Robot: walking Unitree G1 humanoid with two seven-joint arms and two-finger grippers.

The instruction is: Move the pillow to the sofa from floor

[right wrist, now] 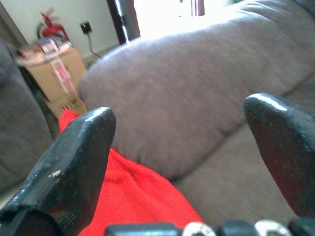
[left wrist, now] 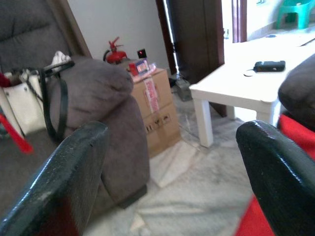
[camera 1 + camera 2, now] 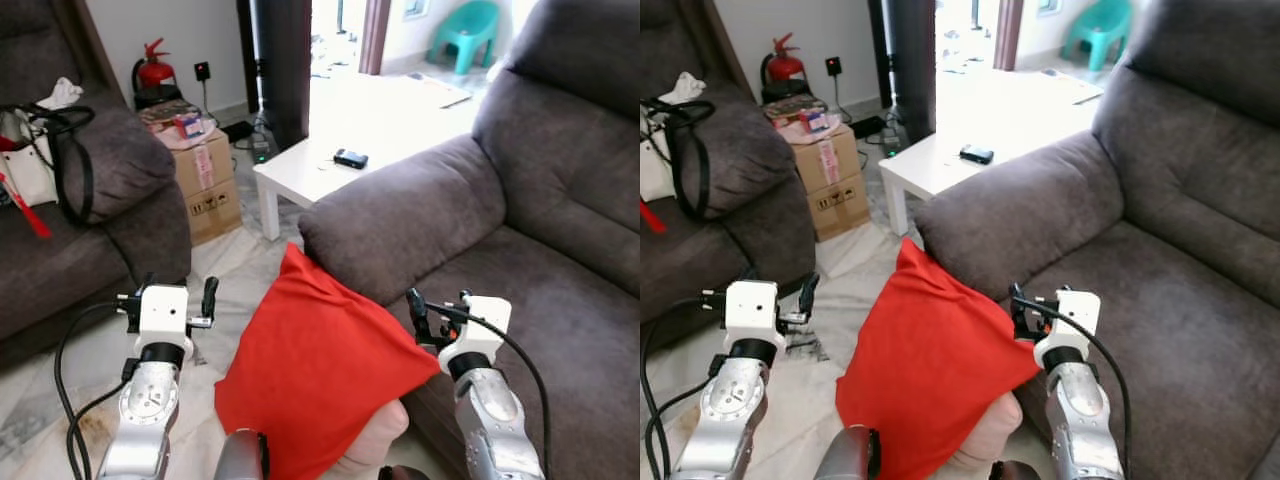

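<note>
- The sofa (image 3: 520, 250) is on my right; its rounded armrest (image 1: 197, 98) sits just ahead of my right gripper (image 1: 182, 147), and the seat runs beside that arm.
- The red pillow (image 3: 310, 370) stands tilted between my two grippers, its top corner against the armrest and its right edge touching my right gripper.
- A second sofa (image 3: 90, 220) with a white bag (image 3: 30, 165) on it lies beyond my left gripper (image 2: 172, 162).
- A white table (image 2: 236, 83) and a cardboard box (image 2: 155, 108) stand well ahead of my left gripper.
- My left gripper is spread wide, holding nothing, just left of the pillow.
- My right gripper is also spread wide, gripping nothing.
</note>
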